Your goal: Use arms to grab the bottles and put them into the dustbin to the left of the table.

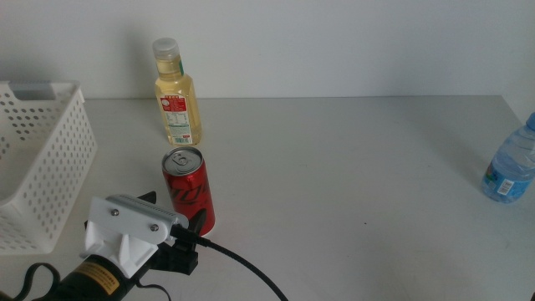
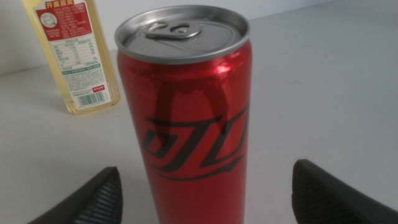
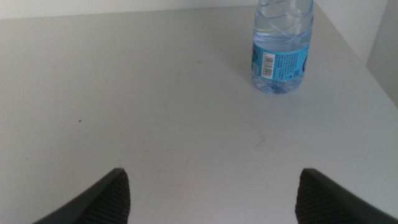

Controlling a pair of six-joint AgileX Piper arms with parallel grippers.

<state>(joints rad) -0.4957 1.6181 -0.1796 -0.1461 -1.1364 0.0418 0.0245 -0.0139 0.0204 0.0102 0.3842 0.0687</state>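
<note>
While the red can sits right between the spread jaws, nothing has actually been clamped yet, so here's how it looks:

Left gripper: the left gripper (image 2: 205,186) is released, jaws wide apart, one on each side of the red can (image 2: 186,118). No contact can be seen on either side. In the middle view it comes in at the front left (image 1: 180,230), right up against the can's body.

Red can: upright on the surface (image 1: 351,167), front left, near the dustbin (image 1: 50,142) but clearly apart from it.

Yellow bottle: the clear bottle of yellow liquid (image 1: 177,96) is stood behind the can, toward the back wall, white cap on. A gap between the two is visible.

Water bottle: the blue-labelled one (image 1: 510,163) is parked far off at the right edge, well apart from the rest.

Right gripper: the right gripper (image 3: 211,193) is also released, held over bare surface with the water bottle (image 3: 281,46) ahead of it and nothing between the jaws.

Dustbin: sat at the left edge; no bottle can be seen in the part that shows.

Risk 1: the can is tall and slim, so it'd probably get tipped if one jaw touches first or the closing is off-centre.

Risk 2: the grip looks fairly high on the can, so a swing or slip could be expected on the lift.

Risk 3: thin can walls could get dented if squeezed hard.
</note>
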